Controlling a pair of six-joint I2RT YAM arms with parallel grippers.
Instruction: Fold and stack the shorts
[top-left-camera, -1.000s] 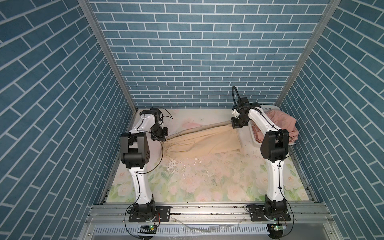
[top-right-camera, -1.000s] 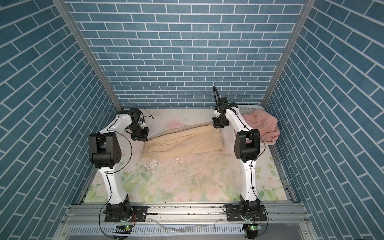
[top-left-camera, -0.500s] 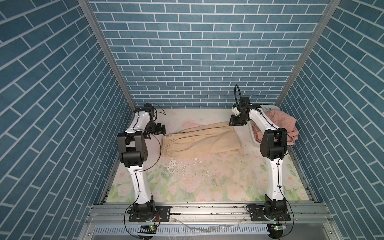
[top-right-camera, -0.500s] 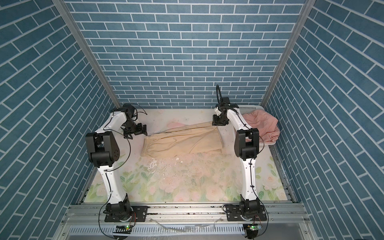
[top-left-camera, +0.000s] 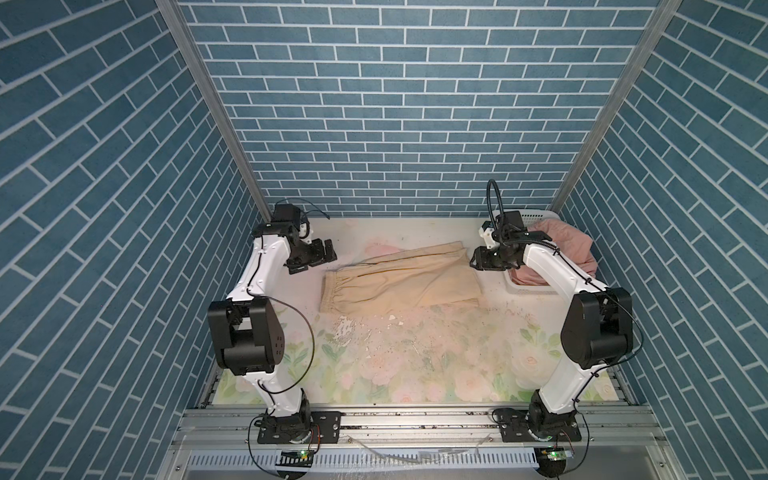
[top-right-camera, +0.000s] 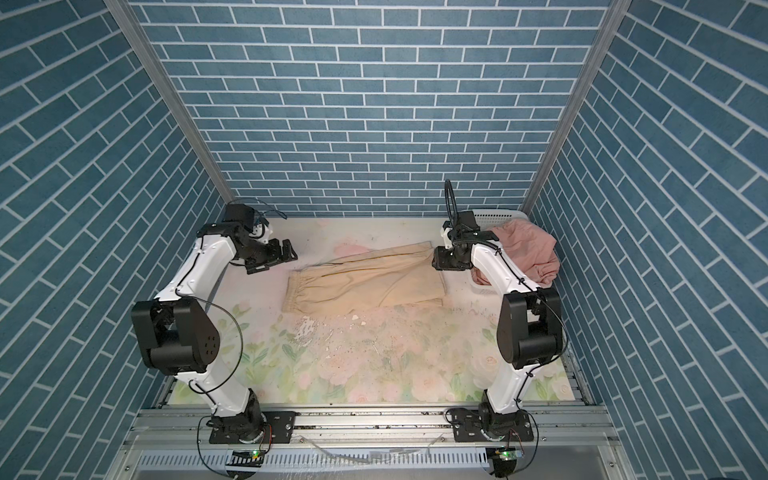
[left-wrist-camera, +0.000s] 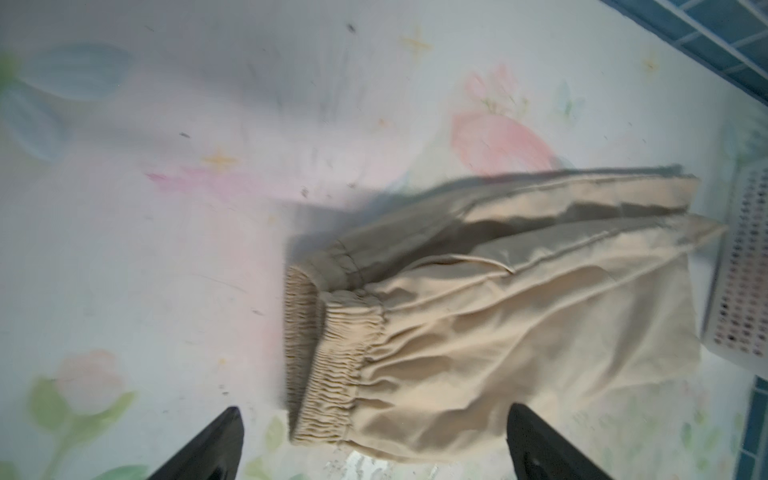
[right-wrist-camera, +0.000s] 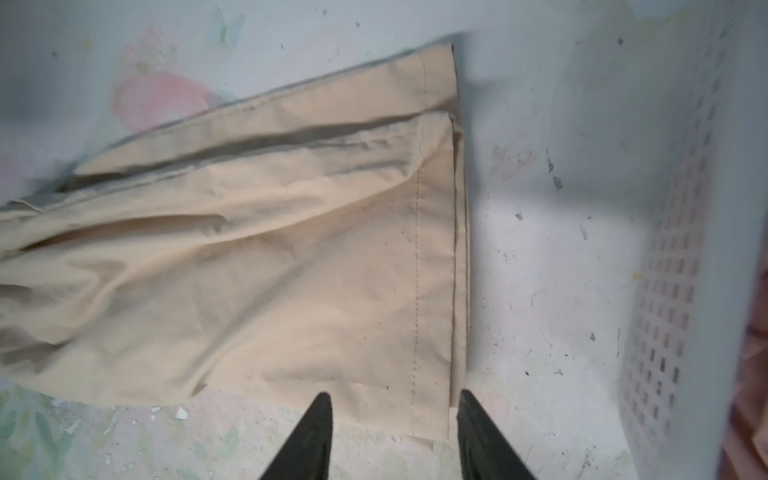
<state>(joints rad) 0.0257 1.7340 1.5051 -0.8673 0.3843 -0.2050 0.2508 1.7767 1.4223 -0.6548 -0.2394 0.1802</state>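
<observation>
The beige shorts (top-left-camera: 399, 282) (top-right-camera: 365, 282) lie folded lengthwise on the floral table, gathered waist to the left, leg hems to the right. My left gripper (top-left-camera: 316, 259) (top-right-camera: 276, 257) hovers left of the waist, open wide; in its wrist view the waistband (left-wrist-camera: 328, 357) lies below the gripper (left-wrist-camera: 376, 415), apart from the fingers. My right gripper (top-left-camera: 478, 264) (top-right-camera: 438, 264) (right-wrist-camera: 395, 397) hangs open over the hem corner (right-wrist-camera: 436, 291), holding nothing. The pink shorts (top-left-camera: 561, 245) (top-right-camera: 528, 249) sit bunched in the basket.
A white perforated basket (top-left-camera: 536, 214) (top-right-camera: 494, 214) (left-wrist-camera: 744, 270) (right-wrist-camera: 673, 270) stands at the back right, close beside the beige hems. White flakes and specks (top-left-camera: 349, 332) litter the table in front of the shorts. Blue brick walls close in three sides.
Both grippers have opened and let go of the beige shorts, which were stretched between them and now lie flat. The left gripper has risen.
</observation>
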